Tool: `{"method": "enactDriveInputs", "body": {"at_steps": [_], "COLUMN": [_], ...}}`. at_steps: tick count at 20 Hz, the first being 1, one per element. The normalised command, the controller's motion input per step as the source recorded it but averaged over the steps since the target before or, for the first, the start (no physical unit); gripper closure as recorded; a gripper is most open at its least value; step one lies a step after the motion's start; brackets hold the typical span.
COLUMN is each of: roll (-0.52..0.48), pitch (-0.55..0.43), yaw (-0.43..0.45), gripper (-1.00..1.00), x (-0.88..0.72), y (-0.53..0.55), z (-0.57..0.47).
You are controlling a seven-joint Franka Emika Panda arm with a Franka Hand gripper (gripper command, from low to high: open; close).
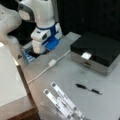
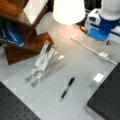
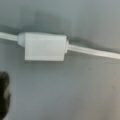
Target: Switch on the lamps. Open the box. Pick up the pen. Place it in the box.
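On a grey table (image 1: 62, 72), the box (image 1: 96, 50) sits shut at a front view's right, its black lid down over silver-grey sides, so nothing inside it shows. A small white label (image 1: 86, 55) hangs over the front edge above the metal latch (image 1: 87, 63). The box fills the bottom right corner of a front view (image 2: 107, 100).

A lamp (image 2: 68, 10) glows at a front view's top, casting a warm patch on the table beneath it. The white and blue arm stands over the back of the table. Its gripper (image 1: 37, 50) points down near the white cord's inline switch (image 1: 52, 62), which fills the wrist view (image 3: 45, 47). The fingers are spread about halfway.

Flat white strips (image 1: 62, 100) lie fanned near the table's front edge. The pen (image 1: 88, 88) lies flat on the bare surface between the strips and the box, apart from both and well apart from the gripper. It shows in both front views (image 2: 67, 88).
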Motion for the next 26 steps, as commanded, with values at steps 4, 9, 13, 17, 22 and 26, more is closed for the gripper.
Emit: {"method": "enactDriveInputs", "body": {"at_steps": [4, 9, 13, 17, 22, 26], "roll": [0.044, 0.068, 0.181, 0.275, 0.301, 0.308], "pitch": [0.328, 0.339, 0.271, 0.214, 0.16, 0.103], "yaw": [-0.181, -0.204, -0.274, -0.289, -0.243, -0.154], "gripper": [-1.0, -1.0, -1.0, -1.0, -1.0, -1.0], "x": [0.45, 0.48, 0.56, 0.6, 0.55, 0.38], "y": [0.06, 0.04, 0.06, 0.04, 0.04, 0.07], "z": [0.33, 0.25, 0.2, 0.19, 0.19, 0.13]}}
